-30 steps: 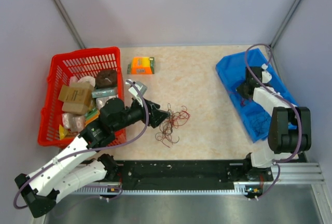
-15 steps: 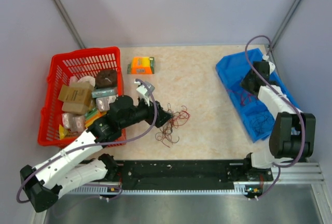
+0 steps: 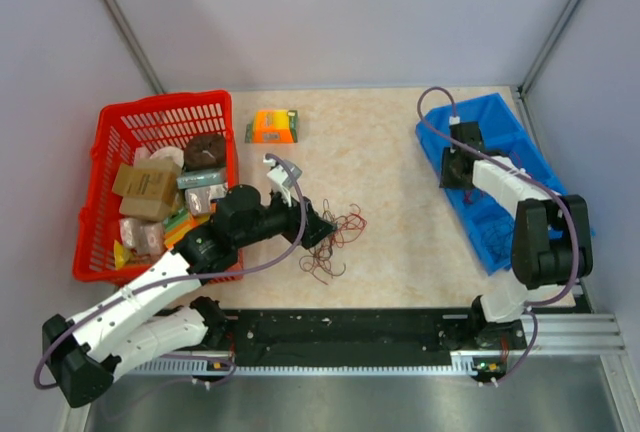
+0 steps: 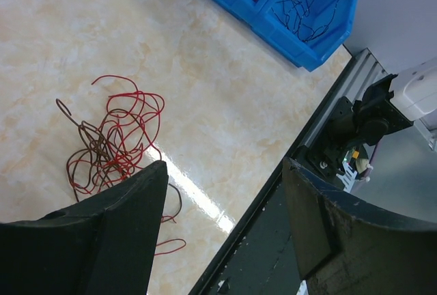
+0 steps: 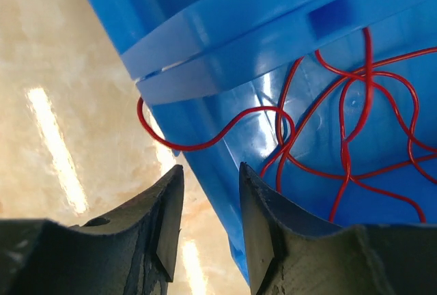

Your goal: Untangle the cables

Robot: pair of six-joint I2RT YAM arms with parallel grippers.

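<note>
The left hand [image 4: 225, 179] hovers spread wide and empty. The cables [image 4: 113, 138], a loose red-and-brown tangle, lie on the desk [image 4: 205, 69] just ahead of one finger, their long axis seemingly running away from the fingertips. Farther off, the right hand [image 5: 209, 179], slightly parted and empty, faces the blue bin [image 5: 273, 29], where a red wire [image 5: 348, 124] loops over the rim.

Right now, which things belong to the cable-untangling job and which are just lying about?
Job: loose cable tangle; red wire draped over the rim of the blue bin; black wires in its neighbouring compartment.
Lying about: red basket; packaged goods inside it; orange box.
</note>
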